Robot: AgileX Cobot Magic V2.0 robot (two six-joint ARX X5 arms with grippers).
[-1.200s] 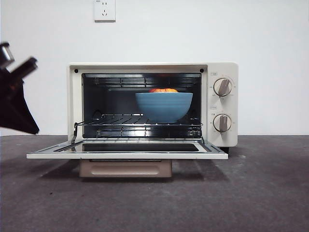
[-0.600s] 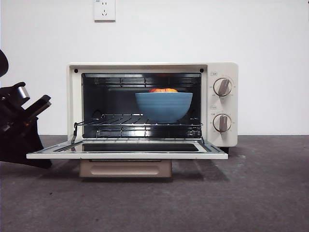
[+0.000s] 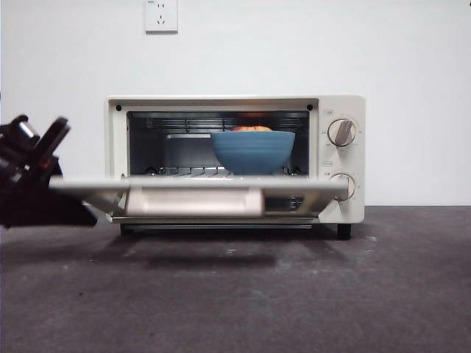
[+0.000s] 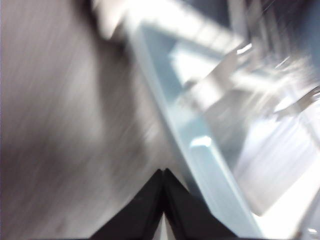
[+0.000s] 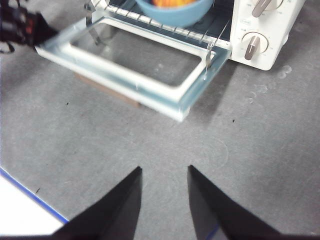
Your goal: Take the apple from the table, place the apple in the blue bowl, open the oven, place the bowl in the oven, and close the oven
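Oven [image 3: 342, 158] door [image 3: 195, 193] part-raised: rigid, hinged, light, glass-paned. Left gripper [image 4: 163, 212] jaws together, pushing under door's corner. Right gripper [image 5: 164, 192] jaws apart, idle.

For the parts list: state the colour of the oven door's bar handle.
Taupe, a greyish beige, against the cream-white oven. The handle shows best in the front view.

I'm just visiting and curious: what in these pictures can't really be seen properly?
- The apple: front view shows only its top; the blue bowl hides the rest.
- Left wrist view: motion blur smears the oven door.
- Left gripper: cut off by the front view's edge.
- Knob markings: too small to read.
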